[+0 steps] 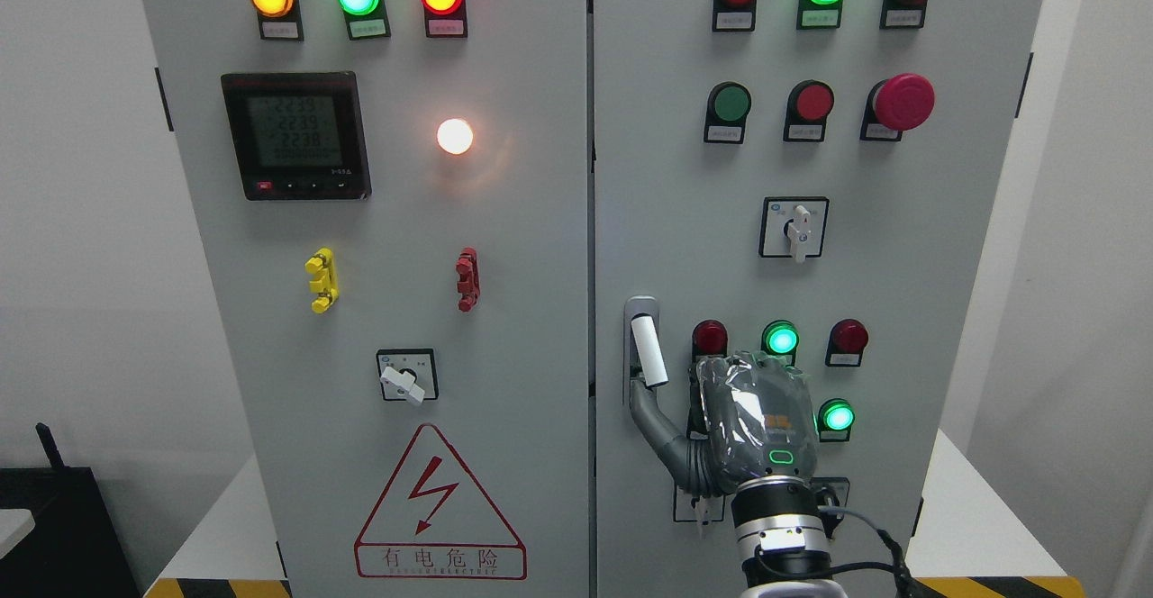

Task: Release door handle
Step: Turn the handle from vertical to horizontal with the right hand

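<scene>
Right hand [752,418], fingers curled, thumb touching the door handle [649,350] without gripping it.

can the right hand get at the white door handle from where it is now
Probably yes: the right hand sits just beside the white door handle, a finger already reaching its lower end, with nothing in between on the right cabinet door.

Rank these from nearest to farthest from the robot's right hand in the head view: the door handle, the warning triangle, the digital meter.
From the right hand:
1. door handle, just to its left on the right door.
2. warning triangle, lower on the left door.
3. digital meter, high on the left door.
</scene>
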